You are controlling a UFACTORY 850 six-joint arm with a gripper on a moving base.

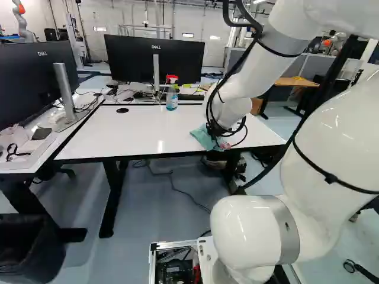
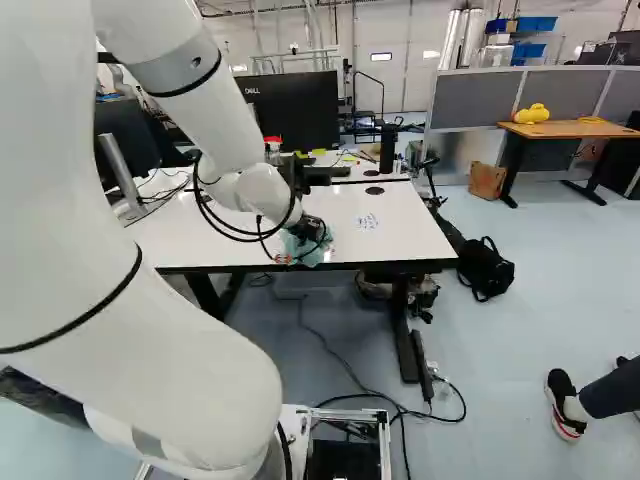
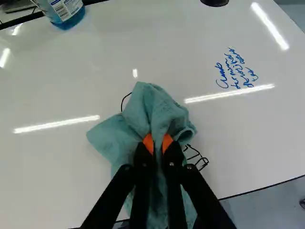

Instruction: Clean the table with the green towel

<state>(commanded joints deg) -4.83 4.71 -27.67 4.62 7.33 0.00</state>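
Green towel (image 3: pixel 152 102) is clamped in my pincer (image 3: pixel 157 142) over the white surface (image 3: pixel 57 167), so that's done; black marker lines (image 3: pixel 199 158) poke out beside the towel, blue handwriting (image 3: pixel 235 71) stands near it, and I judge both need wiping.

Robotics lab, laid out like open office in large hall. White jointed robot arm (image 1: pixel 246 74) above white-topped table with black edge (image 1: pixel 142 136); another robot (image 1: pixel 22 23), white with orange part, at far left of left base view. Wide black flat monitors (image 1: pixel 139 56) on desks, loose black cables (image 2: pixel 400 410) across smooth grey-blue floor (image 2: pixel 540 310). Grey panel partitions (image 2: pixel 470 97), blue plastic bins (image 2: pixel 537 23), tall white walls (image 1: pixel 100 29) behind.
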